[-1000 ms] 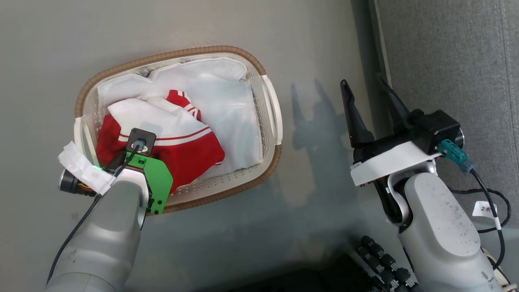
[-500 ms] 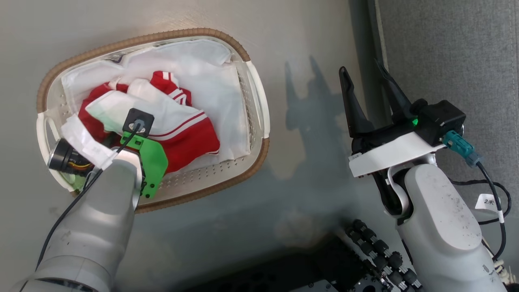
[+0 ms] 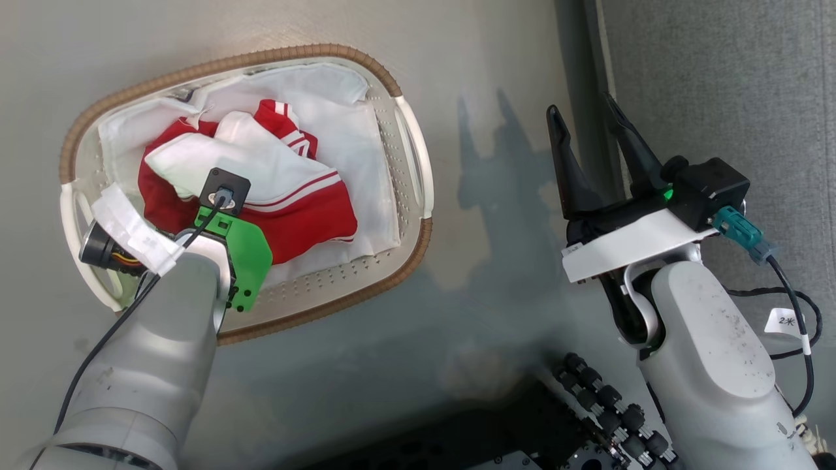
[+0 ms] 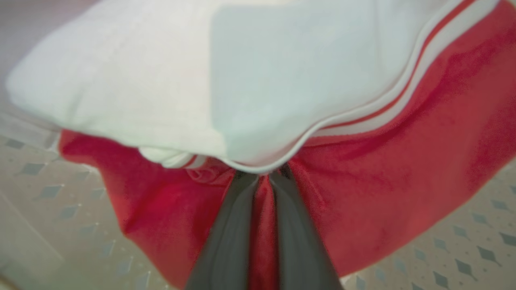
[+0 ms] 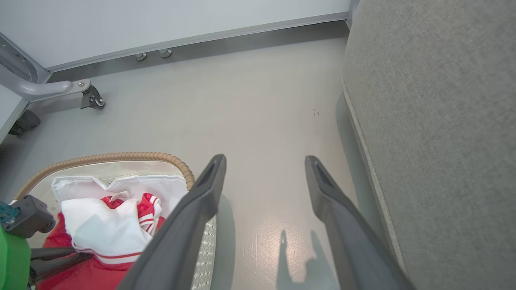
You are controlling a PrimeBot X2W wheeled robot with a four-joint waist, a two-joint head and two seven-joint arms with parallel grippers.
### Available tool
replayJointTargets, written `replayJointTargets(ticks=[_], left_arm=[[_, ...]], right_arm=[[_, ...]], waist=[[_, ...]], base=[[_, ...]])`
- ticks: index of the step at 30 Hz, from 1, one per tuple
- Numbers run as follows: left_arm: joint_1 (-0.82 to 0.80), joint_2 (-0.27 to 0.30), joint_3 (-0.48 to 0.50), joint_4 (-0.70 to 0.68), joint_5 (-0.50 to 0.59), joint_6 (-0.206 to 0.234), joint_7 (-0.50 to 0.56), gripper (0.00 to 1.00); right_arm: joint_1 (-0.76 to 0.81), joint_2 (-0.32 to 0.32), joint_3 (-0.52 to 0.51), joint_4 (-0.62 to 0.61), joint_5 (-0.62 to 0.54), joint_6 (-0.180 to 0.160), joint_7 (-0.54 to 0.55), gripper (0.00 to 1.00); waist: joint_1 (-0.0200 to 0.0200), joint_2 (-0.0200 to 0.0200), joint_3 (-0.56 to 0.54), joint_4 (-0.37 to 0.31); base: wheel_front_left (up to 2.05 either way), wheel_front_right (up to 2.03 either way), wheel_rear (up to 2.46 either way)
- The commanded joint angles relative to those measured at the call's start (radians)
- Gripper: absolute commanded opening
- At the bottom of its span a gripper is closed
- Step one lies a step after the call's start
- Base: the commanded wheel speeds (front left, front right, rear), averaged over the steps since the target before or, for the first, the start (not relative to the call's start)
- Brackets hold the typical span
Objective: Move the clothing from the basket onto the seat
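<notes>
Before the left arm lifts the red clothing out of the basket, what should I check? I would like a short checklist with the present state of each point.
1. Left gripper shut on the clothing: ok, red fabric is pinched between its fingers.
2. White liner free of the grip: cannot tell, a white fold hides the fingertips.
3. Right gripper open and empty: ok.
4. Way to the seat: not ok, the right gripper stands between it and the basket.
5. Clothing out of the basket: not ok, it lies inside.
</notes>
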Motion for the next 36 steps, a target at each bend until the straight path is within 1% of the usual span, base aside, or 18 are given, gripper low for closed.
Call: replayJointTargets(ticks=[1, 6, 11, 15, 18, 21, 24, 29, 33, 36], left_arm=[[0.017, -0.001, -0.003, -0.001, -0.01, -0.006, -0.019, 0.0], [0.04, -0.027, -0.008, -0.003, -0.029, -0.022, -0.085, 0.0], [0.09, -0.055, -0.018, -0.007, -0.049, -0.045, -0.152, 0.0], [0.137, -0.065, -0.032, -0.021, -0.076, -0.068, -0.206, 0.0], [0.193, -0.068, -0.058, -0.073, -0.111, -0.09, -0.235, 0.0], [0.249, -0.067, -0.093, -0.145, -0.166, -0.1, -0.257, 0.0], [0.3, -0.067, -0.123, -0.208, -0.217, -0.098, -0.273, 0.0], [0.362, -0.067, -0.155, -0.332, -0.283, -0.071, -0.283, 0.0], [0.418, -0.066, -0.143, -0.454, -0.299, -0.049, -0.282, 0.0], [0.449, -0.066, -0.119, -0.544, -0.291, -0.043, -0.282, 0.0]], right_arm=[[0.004, -0.003, -0.001, 0.009, 0.0, -0.001, -0.002, 1.0], [0.032, -0.004, -0.007, 0.034, -0.014, -0.001, -0.002, 1.0], [0.077, -0.004, -0.015, 0.062, -0.033, -0.001, -0.002, 1.0], [0.12, -0.004, -0.029, 0.082, -0.052, -0.001, -0.002, 1.0], [0.154, -0.004, -0.037, 0.096, -0.069, -0.001, -0.002, 1.0], [0.194, -0.004, -0.048, 0.107, -0.083, -0.001, -0.002, 1.0], [0.229, -0.004, -0.056, 0.111, -0.095, -0.001, -0.002, 1.0], [0.29, -0.004, -0.067, 0.112, -0.111, -0.001, -0.002, 1.0], [0.33, -0.004, -0.07, 0.111, -0.119, -0.001, -0.002, 1.0], [0.357, -0.004, -0.07, 0.111, -0.123, -0.001, -0.002, 1.0]], waist=[[-0.0001, 0.0, -0.037, 0.004], [-0.0001, 0.0, -0.122, 0.017], [-0.0001, 0.0, -0.239, 0.04], [-0.0001, 0.0, -0.337, 0.065], [-0.0001, 0.0, -0.408, 0.085], [-0.0001, 0.0, -0.476, 0.108], [-0.0001, 0.0, -0.533, 0.128], [-0.0001, 0.0, -0.622, 0.158], [-0.0001, 0.0, -0.679, 0.177], [-0.0001, 0.0, -0.714, 0.185]], base=[[0.0, 0.0, 0.0], [0.0, 0.0, 0.0], [0.0, 0.0, 0.0], [0.0, 0.0, 0.0], [0.0, 0.0, 0.0], [0.0, 0.0, 0.0], [0.0, 0.0, 0.0], [0.0, 0.0, 0.0], [0.0, 0.0, 0.0], [0.0, 0.0, 0.0]])
